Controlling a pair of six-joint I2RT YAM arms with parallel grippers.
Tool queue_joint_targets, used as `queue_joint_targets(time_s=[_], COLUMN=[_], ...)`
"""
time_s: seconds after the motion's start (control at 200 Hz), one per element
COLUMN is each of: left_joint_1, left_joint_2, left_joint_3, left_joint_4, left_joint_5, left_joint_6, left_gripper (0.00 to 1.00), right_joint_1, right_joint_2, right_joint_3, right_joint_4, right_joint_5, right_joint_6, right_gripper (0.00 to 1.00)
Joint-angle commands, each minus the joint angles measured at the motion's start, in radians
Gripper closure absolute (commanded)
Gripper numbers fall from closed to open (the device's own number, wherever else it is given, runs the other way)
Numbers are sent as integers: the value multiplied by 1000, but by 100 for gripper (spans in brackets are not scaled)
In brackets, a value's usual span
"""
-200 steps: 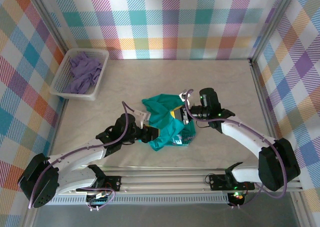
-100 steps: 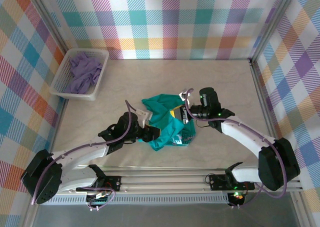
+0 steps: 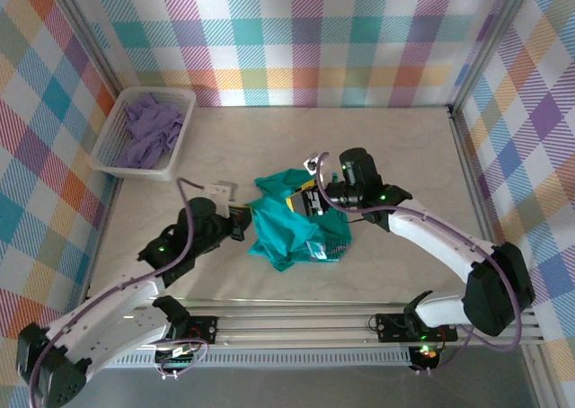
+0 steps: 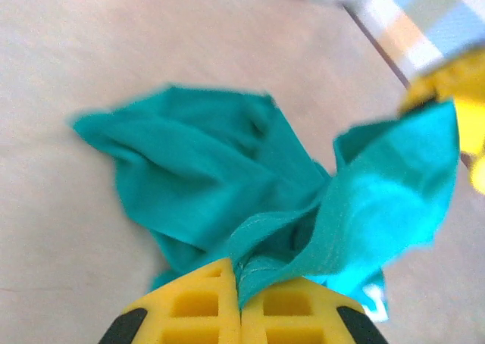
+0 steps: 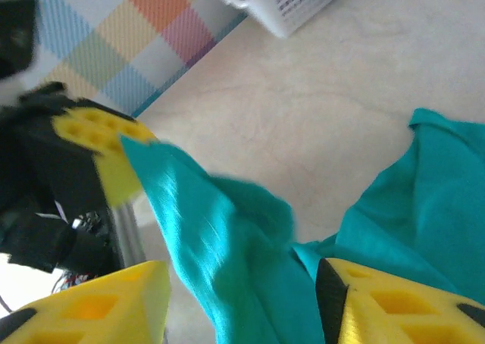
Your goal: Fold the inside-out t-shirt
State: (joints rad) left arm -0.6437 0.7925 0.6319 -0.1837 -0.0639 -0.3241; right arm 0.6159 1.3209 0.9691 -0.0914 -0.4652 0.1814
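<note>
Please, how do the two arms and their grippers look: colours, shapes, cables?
The left arm and the right arm have white rounded links, black joints and a purple cable alongside. The left gripper and the right gripper carry blocky yellow fingers with square hollows.

The pale marbled tabletop (image 3: 404, 156) lies bare behind and to the right of the crumpled teal-green cotton t-shirt (image 3: 287, 233), so there is open passage there. A white plastic mesh basket (image 3: 135, 169) holding a lavender garment (image 3: 148, 128) occupies the far-left corner. Plaid fabric walls (image 3: 314, 39) close off three sides.
</note>
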Motion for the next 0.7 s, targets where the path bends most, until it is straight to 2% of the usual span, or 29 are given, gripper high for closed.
queue_joint_targets(time_s=[0.0,0.045,0.125,0.285,0.425,0.465,0.545,0.625,0.695], left_joint_1=[24,27,29,30,31,30,31,37,57], left_joint_2=[-30,-30,-21,-15,-6,-4,-4,-5,-16], left_joint_3=[46,49,56,63,59,58,64,92,138], left_joint_4=[-176,-182,-185,-188,-186,-185,-186,-208,-231], left_joint_5=[-174,-179,-185,-192,-190,-189,-197,-223,-237], left_joint_6=[47,53,53,51,48,48,48,47,48], left_gripper=[100,100,100,100,100,100,100,100,100], right_joint_1=[-132,-172,-179,-179,-172,-170,-171,-179,-210], right_joint_2=[-1,44,159,365,517,549,566,498,383], right_joint_3=[-17,-15,38,141,230,244,255,245,227], right_joint_4=[-97,-106,-148,-141,-156,-150,-140,-136,-130], right_joint_5=[213,269,370,385,348,337,334,374,387], right_joint_6=[34,50,27,13,15,21,14,-15,-35], right_gripper=[41,39,38,37,39,44,70,90,100])
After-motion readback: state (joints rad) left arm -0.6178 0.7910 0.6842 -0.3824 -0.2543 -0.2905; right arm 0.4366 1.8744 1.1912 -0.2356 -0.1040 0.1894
